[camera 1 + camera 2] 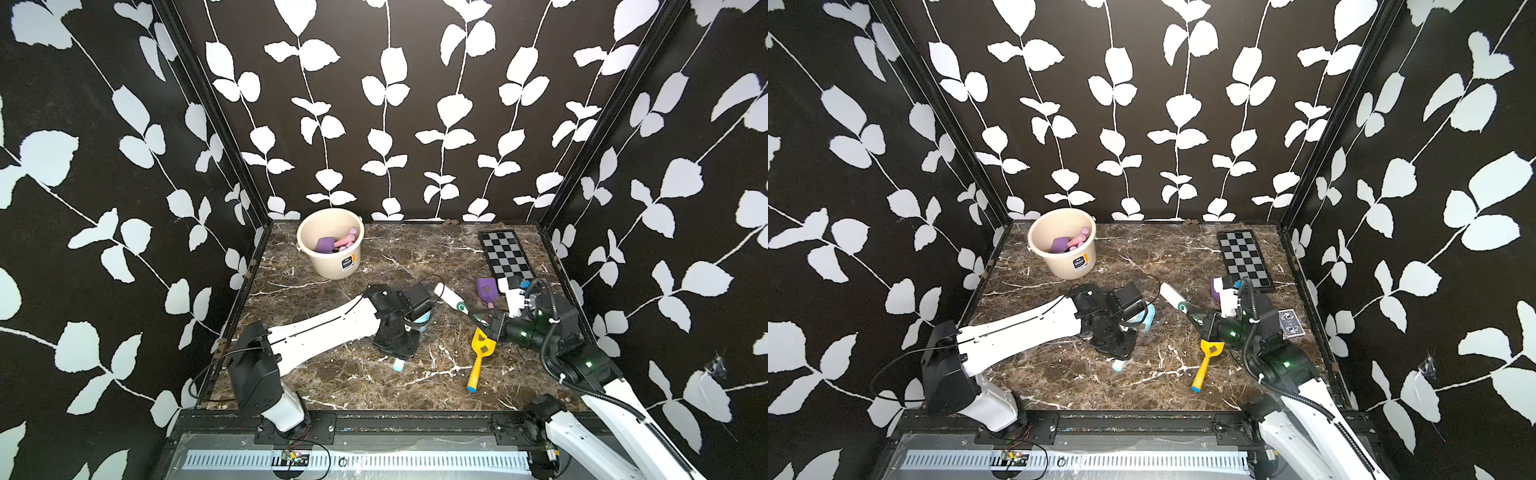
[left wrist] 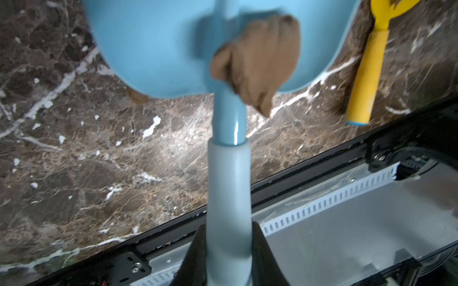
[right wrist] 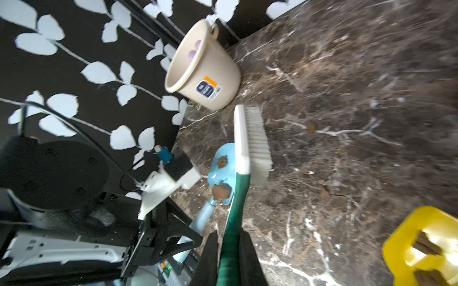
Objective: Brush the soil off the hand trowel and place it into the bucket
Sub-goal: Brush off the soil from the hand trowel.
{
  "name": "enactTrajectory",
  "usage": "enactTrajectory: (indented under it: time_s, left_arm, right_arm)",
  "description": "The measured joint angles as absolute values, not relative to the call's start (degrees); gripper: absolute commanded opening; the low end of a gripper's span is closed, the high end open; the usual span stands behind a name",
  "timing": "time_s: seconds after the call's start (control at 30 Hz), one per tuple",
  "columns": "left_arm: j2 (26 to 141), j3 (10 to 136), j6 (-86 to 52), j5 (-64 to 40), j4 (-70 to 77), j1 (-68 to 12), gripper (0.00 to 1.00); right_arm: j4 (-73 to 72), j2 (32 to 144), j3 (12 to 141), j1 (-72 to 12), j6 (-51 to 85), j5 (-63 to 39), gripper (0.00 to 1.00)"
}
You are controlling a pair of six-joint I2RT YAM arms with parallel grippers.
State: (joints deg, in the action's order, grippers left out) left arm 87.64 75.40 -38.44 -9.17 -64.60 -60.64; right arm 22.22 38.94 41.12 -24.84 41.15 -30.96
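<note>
Left gripper (image 2: 229, 247): jaws closed on the grey handle of the blue trowel (image 2: 153, 49). The handle runs straight between the two fingers, and the blade lies beyond the fingertips. In both top views the handle end (image 1: 399, 365) sticks out on the near side of the gripper, at mid-table (image 1: 353, 386). A brown clump of soil (image 2: 257, 64) clings to the blade at the neck, and a second clump (image 3: 222, 162) sits farther along it.

Right gripper (image 3: 229, 250): jaws clamped on the green handle of the brush (image 3: 244, 138). Its white head sits just beside the blue blade, bristles turned away; contact cannot be told.

The bucket (image 1: 330, 266) stands upright in the far left corner, well apart from both grippers. A yellow trowel (image 1: 478, 361) lies on the near right of the table, with soil on its blade.
</note>
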Motion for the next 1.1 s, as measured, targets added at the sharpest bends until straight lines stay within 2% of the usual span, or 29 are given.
enactTrajectory:
  time_s: [0.23,0.53,0.83,1.1]
  left_arm:
    - [79.2,66.0,-35.3,-9.5,-64.6,-60.3,0.00]
    - [73.3,58.7,-36.9,-10.5,-61.8,-59.9,0.00]
    - [70.4,58.2,-36.4,-12.0,-61.2,-58.4,0.00]
    - [71.4,58.2,-33.1,-14.9,-60.7,-56.7,0.00]
  right_arm:
    - [13.8,41.2,36.1,-26.3,43.6,-44.9,0.00]
    - [11.2,46.4,35.9,-31.3,43.2,-54.0,0.00]
    - [7.9,50.8,32.3,-36.1,43.2,-52.2,0.00]
    - [2.0,57.8,33.4,-40.2,44.6,-45.4,0.00]
